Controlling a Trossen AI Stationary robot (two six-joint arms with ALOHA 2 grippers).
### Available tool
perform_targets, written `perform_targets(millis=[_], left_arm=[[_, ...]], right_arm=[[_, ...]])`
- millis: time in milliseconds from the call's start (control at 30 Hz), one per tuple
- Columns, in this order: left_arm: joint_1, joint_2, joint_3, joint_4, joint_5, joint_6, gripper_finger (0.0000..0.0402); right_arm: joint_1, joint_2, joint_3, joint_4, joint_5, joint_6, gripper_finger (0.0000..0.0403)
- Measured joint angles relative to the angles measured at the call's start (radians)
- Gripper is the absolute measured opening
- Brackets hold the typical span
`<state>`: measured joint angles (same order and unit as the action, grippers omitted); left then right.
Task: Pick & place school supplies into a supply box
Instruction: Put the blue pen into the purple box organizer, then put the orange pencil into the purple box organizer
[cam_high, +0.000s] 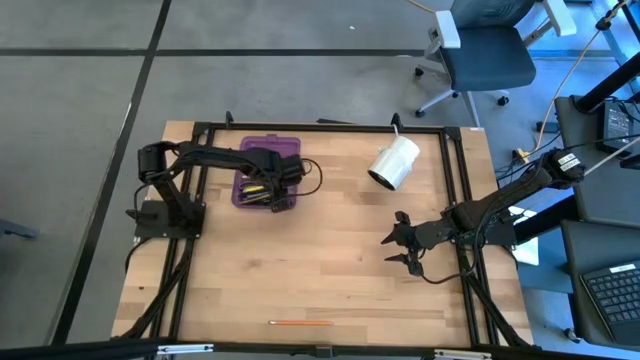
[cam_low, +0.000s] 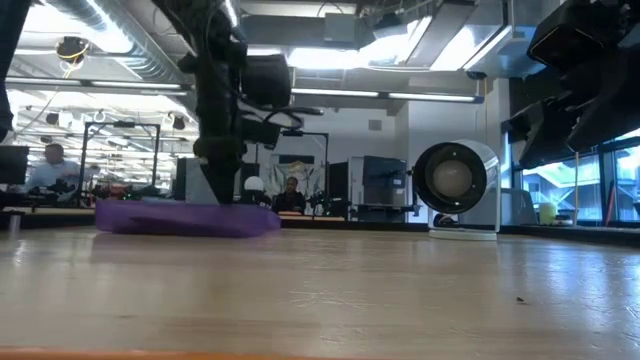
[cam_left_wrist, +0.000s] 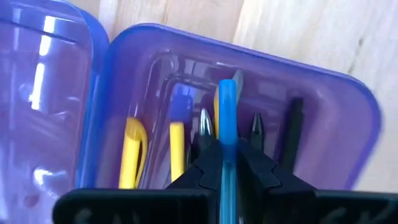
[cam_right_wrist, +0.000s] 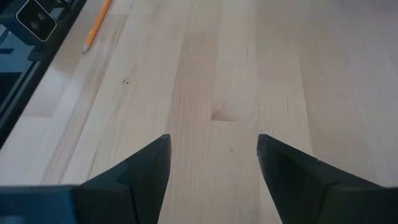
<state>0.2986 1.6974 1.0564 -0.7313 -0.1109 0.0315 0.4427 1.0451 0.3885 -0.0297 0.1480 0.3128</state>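
Note:
The supply box (cam_high: 262, 150), translucent purple with its lid (cam_left_wrist: 37, 93) open beside it, stands at the table's far left; it shows as a low purple shape (cam_low: 185, 218) in the low view. Yellow pens (cam_left_wrist: 132, 152) and black ones (cam_left_wrist: 292, 134) lie in it. My left gripper (cam_high: 274, 186) hangs over the box, pointing down, shut on a blue pen (cam_left_wrist: 227, 106). My right gripper (cam_high: 400, 246) stands open over bare wood at the right, touching nothing. An orange pencil (cam_high: 300, 323) lies near the table's front edge. My left gripper pinches the blue pen's shaft (cam_left_wrist: 227, 134) between its two fingers (cam_left_wrist: 255, 168), coming from above and pointing steeply down. The pen runs along the fingers and sticks out past their ends into the open box. Whether its lower end touches the box floor, I cannot tell.
A white cylindrical roll (cam_high: 393, 163) lies on its side at the far right of the table, its open end (cam_low: 455, 180) facing the low camera. A black frame (cam_high: 455, 180) borders the table. Bare wood (cam_high: 330, 260) spans the middle.

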Motion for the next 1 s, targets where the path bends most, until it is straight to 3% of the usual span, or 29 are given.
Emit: perform_targets(millis=[433,700,1000], left_arm=[[0.067,-0.005,-0.085,0.1,0.023,0.001,0.0019],[0.063,-0.015,-0.091,0.092,0.034,-0.034,0.006],[0.055,-0.194,-0.09,0.023,0.055,-0.149,0.0111]], right_arm=[[0.0,0.0,0.0,0.0,0.0,-0.001,0.0242],[0.0,0.0,0.0,0.0,0.0,-0.002,0.0242],[0.0,0.0,0.0,0.0,0.0,-0.002,0.0242]])
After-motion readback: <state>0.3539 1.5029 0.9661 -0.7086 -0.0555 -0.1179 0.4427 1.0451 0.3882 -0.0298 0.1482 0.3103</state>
